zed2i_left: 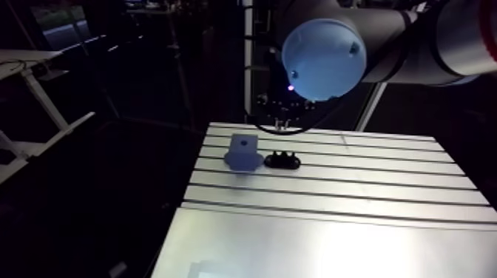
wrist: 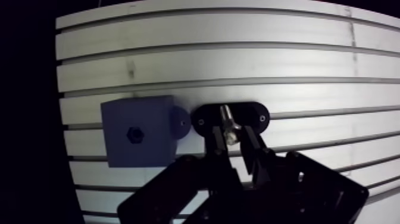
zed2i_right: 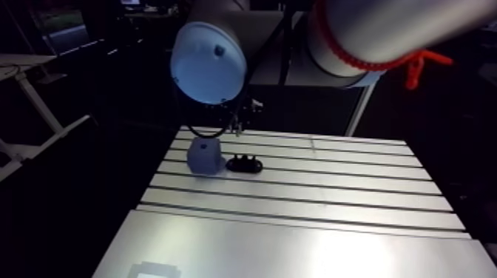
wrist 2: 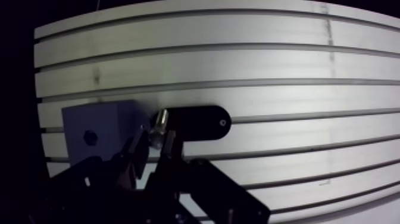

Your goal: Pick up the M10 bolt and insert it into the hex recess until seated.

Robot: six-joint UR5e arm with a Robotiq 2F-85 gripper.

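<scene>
**Item 1.** Blue block (wrist: pixel 149 152). It sits on the table off to one side of the pincer, past the black holder and clear of both fingers. It is squarish, with its broad face turned up towards the wrist camera.

**Item 2.** Hex recess (wrist: pixel 134 135). A small dark six-sided hole near the middle of the block's upper face. It is empty.

**Item 3.** Round tab (wrist: pixel 181 121). A blue tab that juts from the block's side towards the pincer. It lies just beside the holder's rounded end, and contact cannot be told.

**Item 4.** Black holder (wrist: pixel 247 110). An oval plate lying flat, directly ahead of and partly under the fingertips. There is a small screw hole near each end.

**Item 5.** M10 bolt (wrist: pixel 228 119). Bright metal, held clear above the holder between the two fingers. It is not yet in the recess.

**Item 6.** Pincer (wrist: pixel 232 136). Its dark fingers (wrist: pixel 216 142) are drawn in to a narrow gap. They sit close against either side of the bolt, pinching it.

**Item 7.** Slotted table (wrist: pixel 309 59). Pale aluminium, with grooves running across ahead of the pincer and on to its far side.
</scene>
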